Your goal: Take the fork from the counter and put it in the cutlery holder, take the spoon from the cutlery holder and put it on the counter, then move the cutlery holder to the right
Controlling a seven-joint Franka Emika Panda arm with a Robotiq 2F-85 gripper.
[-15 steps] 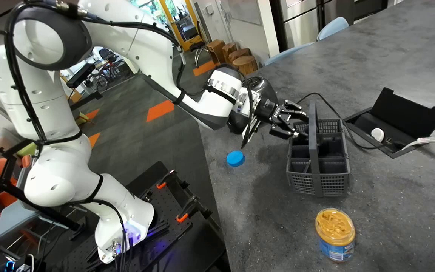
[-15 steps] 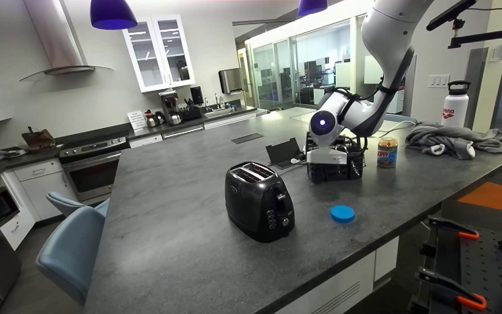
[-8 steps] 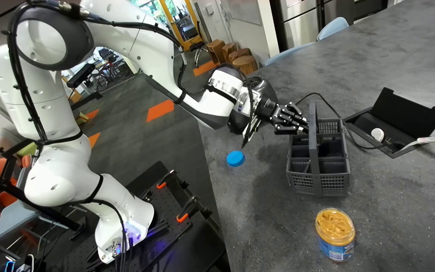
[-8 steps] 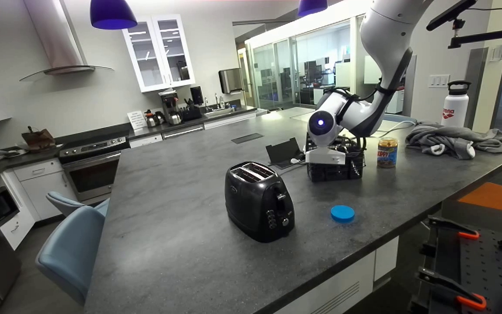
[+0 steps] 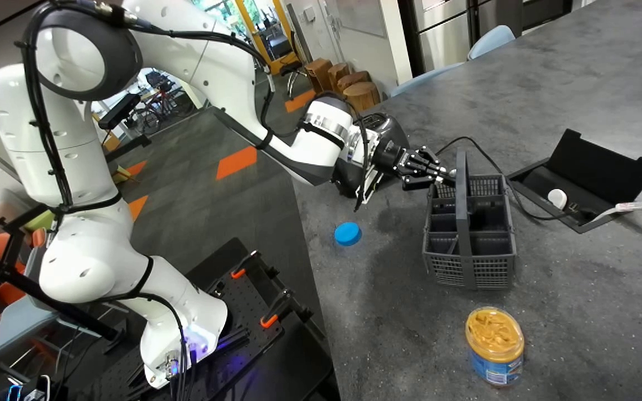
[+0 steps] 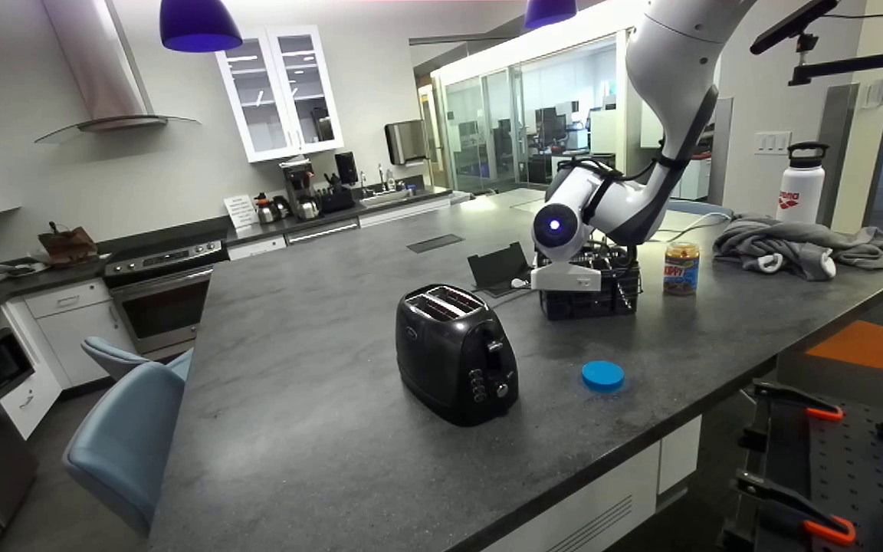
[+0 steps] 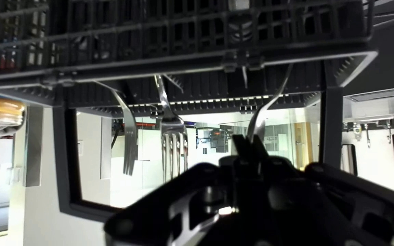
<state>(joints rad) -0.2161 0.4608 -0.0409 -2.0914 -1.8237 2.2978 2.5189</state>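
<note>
The white arm (image 5: 226,83) reaches over the grey bench (image 5: 399,334) to the cutlery holder (image 5: 446,270), at the end away from the peanut butter jar (image 5: 495,345). Its claw (image 7: 250,147) is pinched tight, tips drawn together, and it has hold of the spoon (image 7: 260,121) near the bowl. The spoon leans at a slant, its stem running down into the holder; I can't make out which compartment. A fork (image 7: 173,130) stands in the holder too, tines uppermost, and beside it a second fork (image 7: 131,133) turned nearly edge-on to the wrist view.

The holder sits upright on the bench, its handle (image 5: 462,195) arched over the top and just beside the claw's tips. The jar stands near it with the peanut butter in plain sight, while a blue lid (image 6: 602,376) lies by itself near the bench's edge. A black toaster (image 6: 453,356) stands apart from the holder. Across the way a black hinged case (image 5: 599,167) has its cover raised, with a round white thing (image 5: 557,198) inside and a dark cable (image 5: 482,153) running to it past the holder. Farther along, a white bottle (image 6: 800,195) stands behind a crumpled grey cloth (image 6: 786,241).
</note>
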